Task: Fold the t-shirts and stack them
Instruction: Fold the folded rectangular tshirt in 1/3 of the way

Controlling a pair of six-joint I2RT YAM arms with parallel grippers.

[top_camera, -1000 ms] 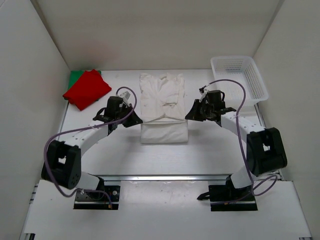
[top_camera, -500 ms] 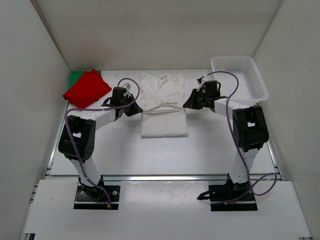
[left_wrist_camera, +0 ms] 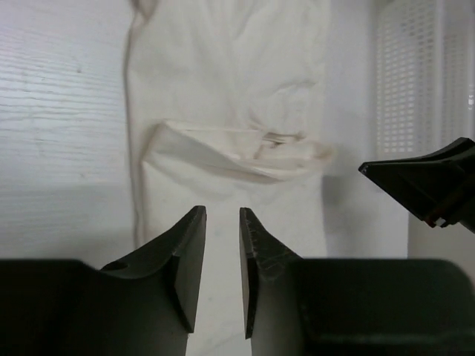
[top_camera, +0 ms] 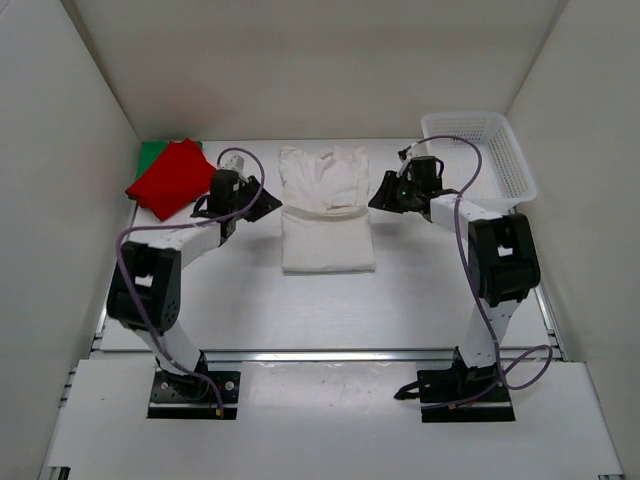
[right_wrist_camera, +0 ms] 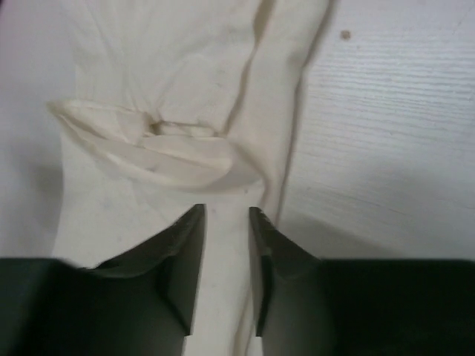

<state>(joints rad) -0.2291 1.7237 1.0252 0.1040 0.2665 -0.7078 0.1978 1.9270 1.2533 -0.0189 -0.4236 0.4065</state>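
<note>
Because both pairs of fingers (left_wrist_camera: 185,256) stood slightly parted with nothing between them, the left gripper (left_wrist_camera: 223,213) and right gripper (right_wrist_camera: 226,210) held no cloth, each hovering near 1 side edge of the off-white t-shirt (top_camera: 327,215) at mid-table. A loose ridge crossed it; the next fold probably wanted level, matched pinches. Far left, the red t-shirt (top_camera: 172,180) lay over the green t-shirt (top_camera: 151,152).

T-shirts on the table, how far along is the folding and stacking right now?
Done: the red t-shirt lies folded on the green t-shirt in the far left corner. In hand: the off-white t-shirt lies in the middle, partly folded, a flap laid across it; the left gripper and right gripper are open beside it, holding nothing. Left: finish its folds and stack it on the red one.
</note>
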